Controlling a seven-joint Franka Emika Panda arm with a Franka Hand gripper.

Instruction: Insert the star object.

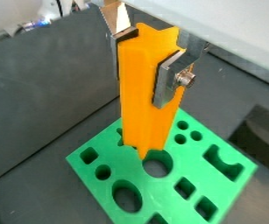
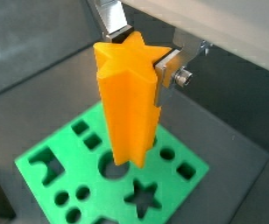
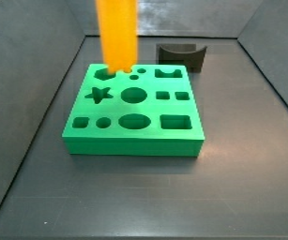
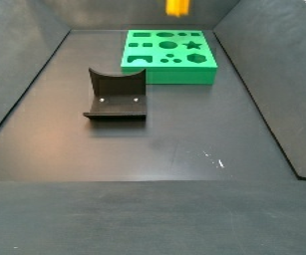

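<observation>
We've got the green block [image 3: 133,117] below us, its star-shaped hole [image 3: 99,94] open and well clear of the peg. Above its far edge hangs the star object [image 2: 130,101], upright, looking rigid, light, smooth-faced; its ridges should resist twisting. The gripper [image 1: 148,54] has its 2 fingers [image 1: 168,80] closed on its upper end, a sensible hold.

No legible text or markings anywhere

Gripper [image 2: 134,54] fingers visible on either side of star object [image 2: 127,101]
</observation>
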